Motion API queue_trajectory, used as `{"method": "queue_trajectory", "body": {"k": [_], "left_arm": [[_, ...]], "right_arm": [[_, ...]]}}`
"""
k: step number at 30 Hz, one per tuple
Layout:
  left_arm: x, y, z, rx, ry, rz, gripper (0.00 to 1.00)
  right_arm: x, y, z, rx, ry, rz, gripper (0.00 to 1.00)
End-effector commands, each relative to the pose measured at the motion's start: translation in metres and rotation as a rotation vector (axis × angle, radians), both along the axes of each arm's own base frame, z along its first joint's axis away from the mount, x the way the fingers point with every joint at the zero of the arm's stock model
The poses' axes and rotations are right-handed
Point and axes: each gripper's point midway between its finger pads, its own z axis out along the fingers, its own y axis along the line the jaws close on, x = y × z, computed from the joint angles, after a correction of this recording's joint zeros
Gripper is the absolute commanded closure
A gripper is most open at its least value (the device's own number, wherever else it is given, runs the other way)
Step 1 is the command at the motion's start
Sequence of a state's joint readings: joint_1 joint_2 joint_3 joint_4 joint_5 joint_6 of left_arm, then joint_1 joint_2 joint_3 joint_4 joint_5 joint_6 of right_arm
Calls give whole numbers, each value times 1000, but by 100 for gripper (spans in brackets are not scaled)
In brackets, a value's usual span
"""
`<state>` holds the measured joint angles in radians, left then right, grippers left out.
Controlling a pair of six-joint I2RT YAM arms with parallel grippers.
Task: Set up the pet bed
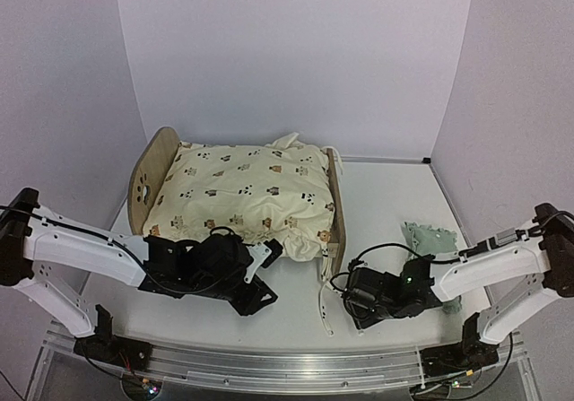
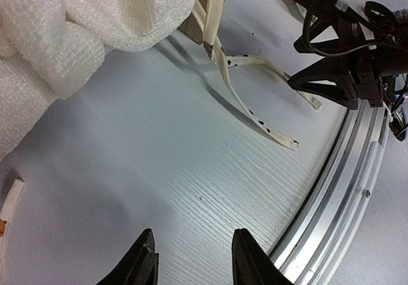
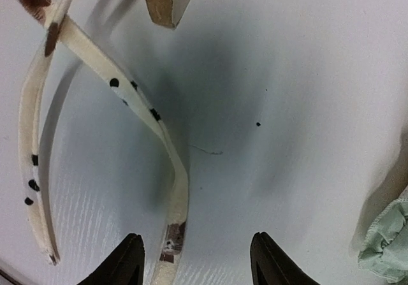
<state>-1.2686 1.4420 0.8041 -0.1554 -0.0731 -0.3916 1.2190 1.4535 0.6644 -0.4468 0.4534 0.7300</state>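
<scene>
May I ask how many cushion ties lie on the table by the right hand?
2. One tie runs in between the right hand's fingers; the other tie curves beside it. More may be hidden under the cushion.

Left arm (image 1: 76,248) & right arm (image 1: 489,271): white links, blk joints, jaws, cables.

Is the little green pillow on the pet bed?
No, the green pillow lies on the table, apart from the pet bed, which holds only the bear-print cushion.
</scene>
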Motion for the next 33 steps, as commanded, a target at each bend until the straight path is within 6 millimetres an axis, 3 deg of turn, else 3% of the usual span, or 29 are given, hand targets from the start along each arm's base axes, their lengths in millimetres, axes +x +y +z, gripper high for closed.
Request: {"method": "queue_trajectory", "body": {"k": [1, 9, 16, 22, 28, 33], "left_arm": [[4, -29, 31, -112, 3, -11, 57], [15, -70, 35, -153, -8, -28, 51], [31, -99, 31, -148, -40, -7, 52], [44, -109, 23, -124, -65, 39, 53], [57, -110, 24, -116, -99, 110, 55], [59, -117, 30, -154, -102, 106, 55]], "right_arm": [[17, 21, 5, 115, -7, -4, 45], [6, 32, -13, 165, 75, 49, 54], [2, 19, -26, 126, 85, 45, 70], [0, 6, -26, 122, 73, 40, 80], [2, -1, -24, 114, 53, 48, 100], [4, 5, -21, 113, 40, 86, 100]]}}
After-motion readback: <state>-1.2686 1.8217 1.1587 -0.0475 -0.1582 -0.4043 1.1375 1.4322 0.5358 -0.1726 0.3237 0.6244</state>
